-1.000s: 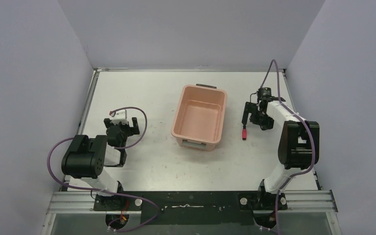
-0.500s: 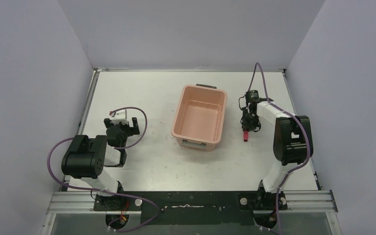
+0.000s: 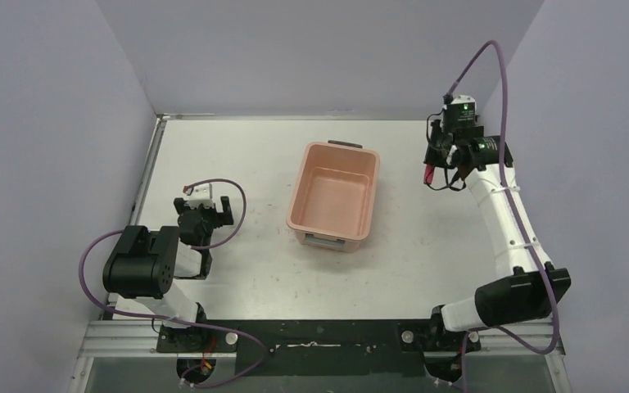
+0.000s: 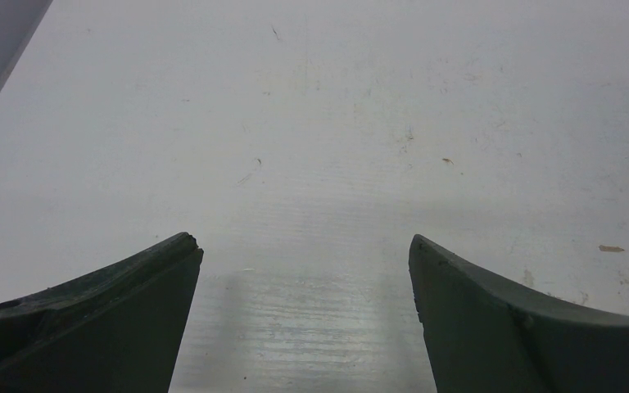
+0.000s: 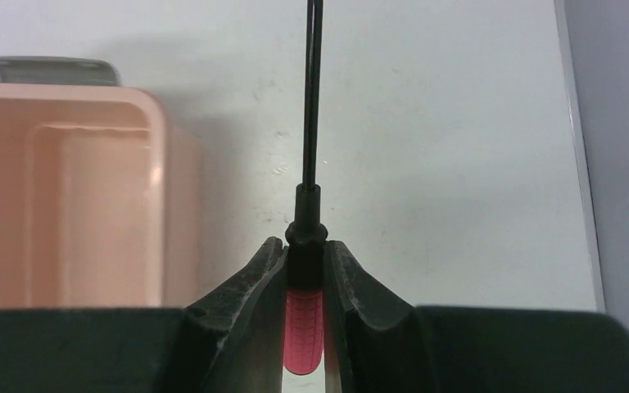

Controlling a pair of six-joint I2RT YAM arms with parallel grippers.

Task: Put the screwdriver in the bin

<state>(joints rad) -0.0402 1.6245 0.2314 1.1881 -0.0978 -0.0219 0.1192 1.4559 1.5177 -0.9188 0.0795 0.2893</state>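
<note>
Toward the table's [image 3: 237,147] far right edge, the right gripper [image 5: 305,247] pinches the screwdriver [image 5: 306,214] near the bin [image 3: 300,187] (left gripper [image 4: 303,246] spread).

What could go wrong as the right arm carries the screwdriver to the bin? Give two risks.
One: the right gripper pinches the screwdriver only near its handle's front; it might pivot or slip. Two: the gripper is beside the bin, not over it; an early release would miss.
</note>
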